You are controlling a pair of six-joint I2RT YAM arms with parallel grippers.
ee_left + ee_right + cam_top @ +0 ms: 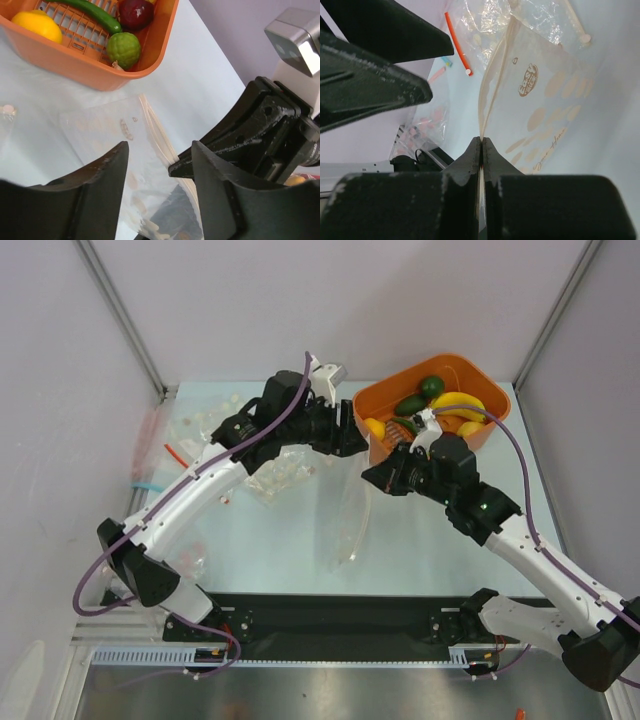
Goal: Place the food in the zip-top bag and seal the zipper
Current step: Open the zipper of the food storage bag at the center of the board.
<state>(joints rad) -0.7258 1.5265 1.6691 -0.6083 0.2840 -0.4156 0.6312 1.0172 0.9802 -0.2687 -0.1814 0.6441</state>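
Observation:
The clear dotted zip-top bag (pixel 348 515) hangs in the air from my right gripper in front of the orange basket (pixel 495 410). My right gripper (pixel 481 139) is shut on the bag's mouth edge, on the zipper strip (pixel 492 85); it also shows in the top view (pixel 372 476). My left gripper (pixel 159 150) is open just above the bag (pixel 115 130), with the zipper strip (pixel 155 130) between its fingers, close to the right gripper. The food is in the basket: lemon (pixel 37 25), green chili (pixel 97 14), dark red apple (pixel 135 12), lime (pixel 123 48), banana (pixel 455 402), avocado (pixel 432 386).
Plain clear bags (pixel 280 475) lie crumpled at the left behind my left arm, with a red strip (pixel 175 452) and a blue strip (pixel 150 485). The basket (pixel 65 60) stands at the back right. Enclosure walls stand on the left, right and back.

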